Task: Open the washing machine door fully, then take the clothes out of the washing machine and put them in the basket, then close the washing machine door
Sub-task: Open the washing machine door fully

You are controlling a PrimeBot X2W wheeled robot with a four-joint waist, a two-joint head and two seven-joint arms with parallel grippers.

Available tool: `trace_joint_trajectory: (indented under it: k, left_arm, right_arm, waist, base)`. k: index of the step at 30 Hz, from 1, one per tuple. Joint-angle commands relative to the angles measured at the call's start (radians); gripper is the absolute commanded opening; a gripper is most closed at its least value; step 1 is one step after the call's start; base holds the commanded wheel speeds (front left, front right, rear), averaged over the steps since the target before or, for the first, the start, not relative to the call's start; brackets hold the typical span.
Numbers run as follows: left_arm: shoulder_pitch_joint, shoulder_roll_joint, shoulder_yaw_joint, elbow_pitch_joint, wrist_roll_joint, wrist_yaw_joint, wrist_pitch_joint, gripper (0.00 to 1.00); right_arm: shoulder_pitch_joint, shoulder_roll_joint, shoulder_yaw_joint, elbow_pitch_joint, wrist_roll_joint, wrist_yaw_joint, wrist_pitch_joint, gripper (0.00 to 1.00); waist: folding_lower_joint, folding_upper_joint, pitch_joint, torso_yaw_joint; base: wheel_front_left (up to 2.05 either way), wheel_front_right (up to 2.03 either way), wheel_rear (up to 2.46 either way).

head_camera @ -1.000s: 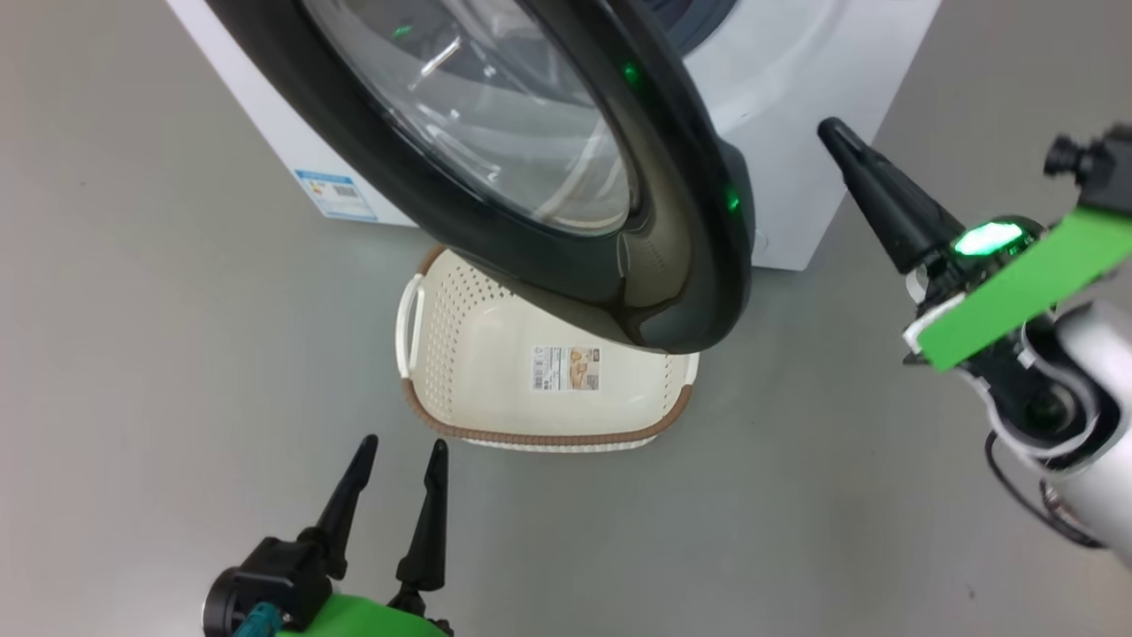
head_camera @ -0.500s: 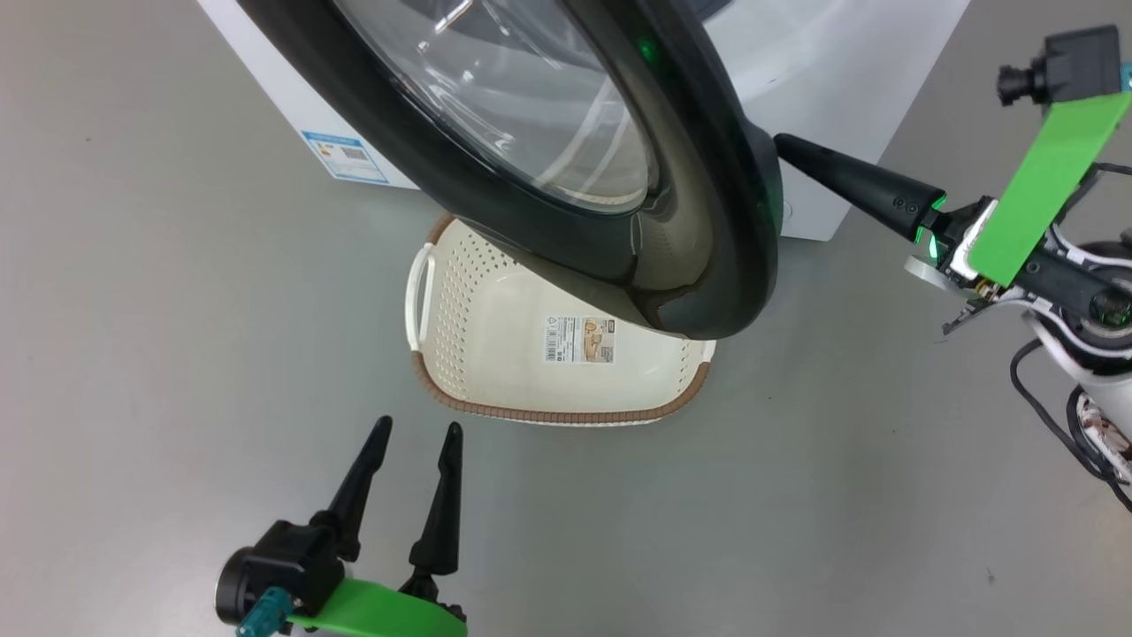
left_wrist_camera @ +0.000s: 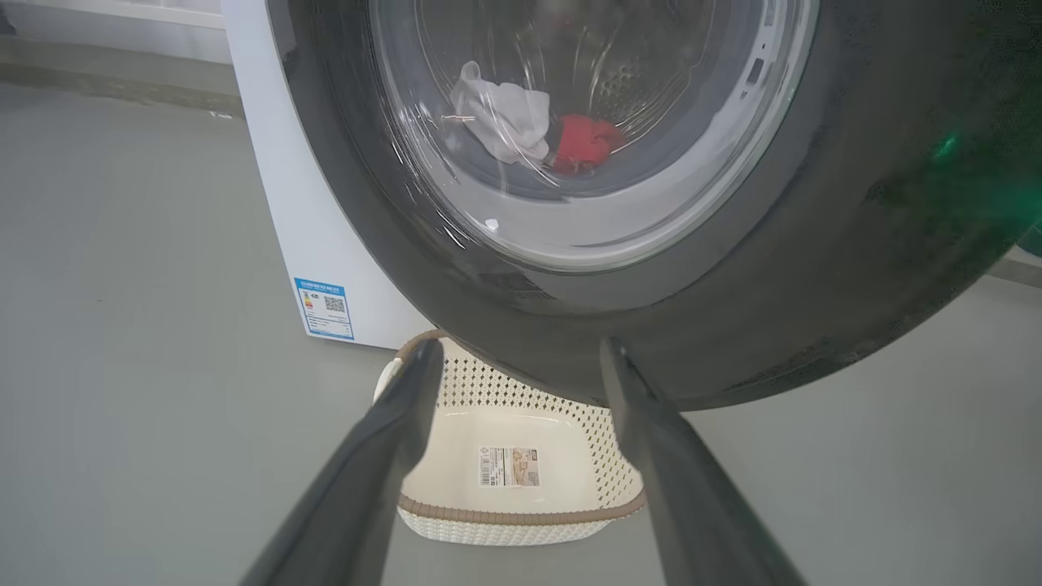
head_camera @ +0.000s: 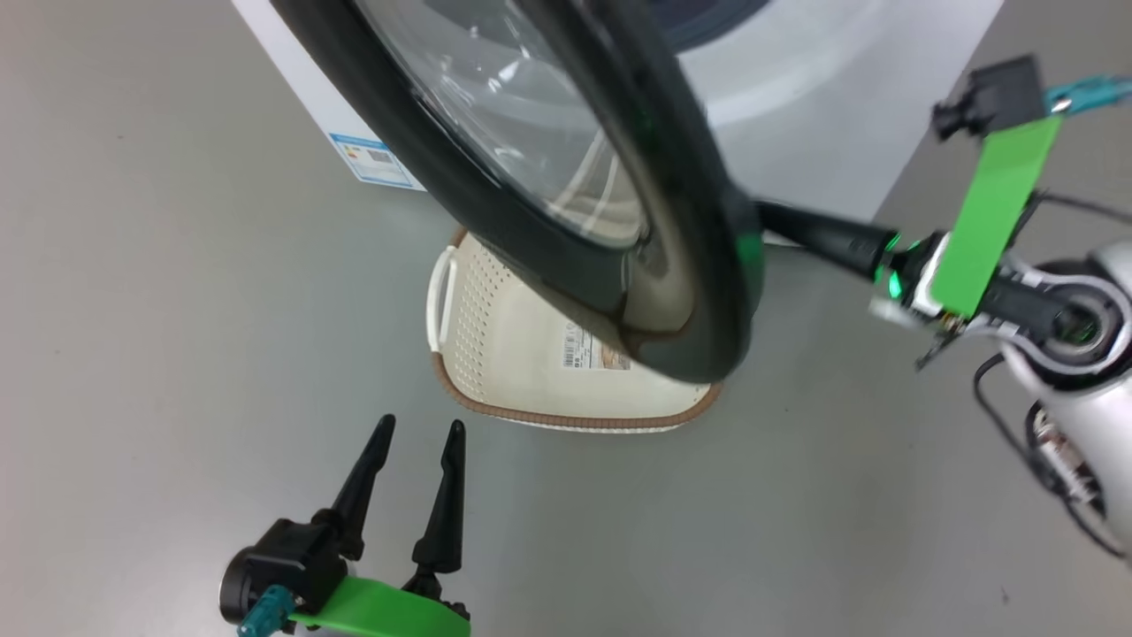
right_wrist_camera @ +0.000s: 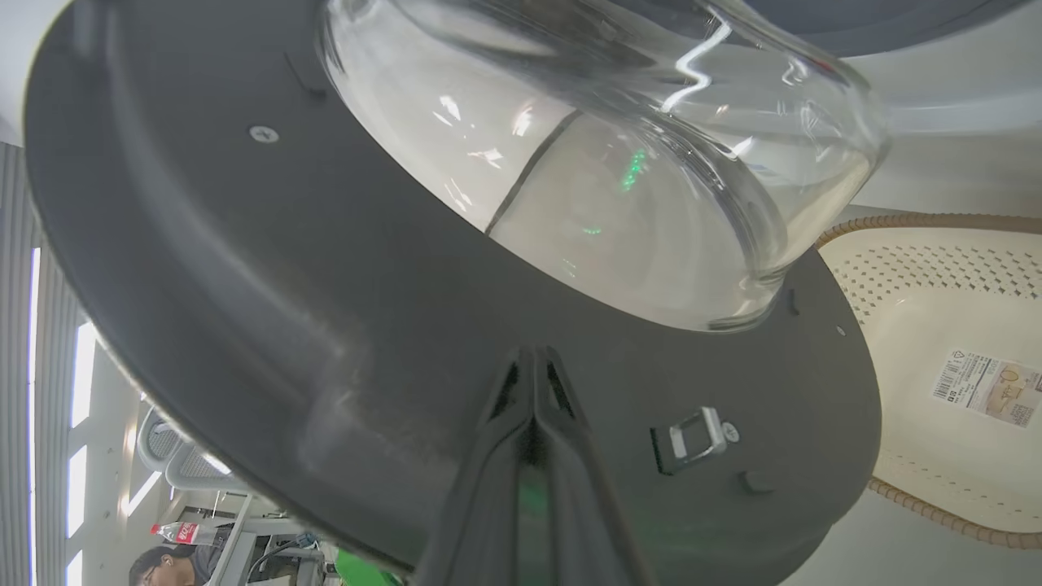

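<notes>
Your right gripper [right_wrist_camera: 534, 366] has swung in from the right over the last second, turning from pointing up to pointing left. Its tips now sit behind the free edge of the washing machine door [head_camera: 531, 239]. The head camera has shifted too, so don't trust the door's apparent swing.

That pincer's fingers are pressed together with nothing between them. They are set against the door's dull inner face, just beside the latch hook [right_wrist_camera: 692, 435]; I cannot confirm contact. Your left gripper [head_camera: 420, 425] hangs near you on the left, fingers apart and empty.

The door stands partly open, its lower edge over the basket [head_camera: 575, 423] on the floor in front of the washing machine [head_camera: 822, 133].

I'd expect the door to be stiff, hinged and glossy, so the fingers may slide. Push on the matt ring near the free edge, not on the glass bowl [right_wrist_camera: 619, 187].

The clothes [left_wrist_camera: 505, 118] lie inside the drum, white beside red. They look limp and light, so pinch a raised fold.
</notes>
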Motion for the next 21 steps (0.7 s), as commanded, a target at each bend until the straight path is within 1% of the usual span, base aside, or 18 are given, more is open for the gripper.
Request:
trace_joint_trajectory:
  k: [1,11,21]
  left_arm:
    - [-0.005,0.012,0.030,-0.024,-0.006,0.007,-0.012,1.00]
    - [0.027,0.012,0.029,-0.030,-0.013,0.014,-0.012,1.00]
    - [0.069,0.012,0.024,-0.028,-0.016,0.022,-0.012,1.00]
  right_arm:
    - [0.043,0.021,0.004,-0.032,-0.013,0.005,0.017,0.00]
    - [0.135,0.086,-0.027,-0.052,-0.060,0.005,0.075,0.00]
    - [0.194,0.165,-0.040,-0.046,-0.099,0.005,0.103,0.00]
  waist:
    - [0.0000,0.0000,-0.014,0.013]
    - [0.0000,0.0000,-0.059,0.074]
    - [0.0000,0.0000,-0.115,0.171]
  base:
    - [0.00,0.00,0.00]
    - [0.00,0.00,0.00]
    - [0.00,0.00,0.00]
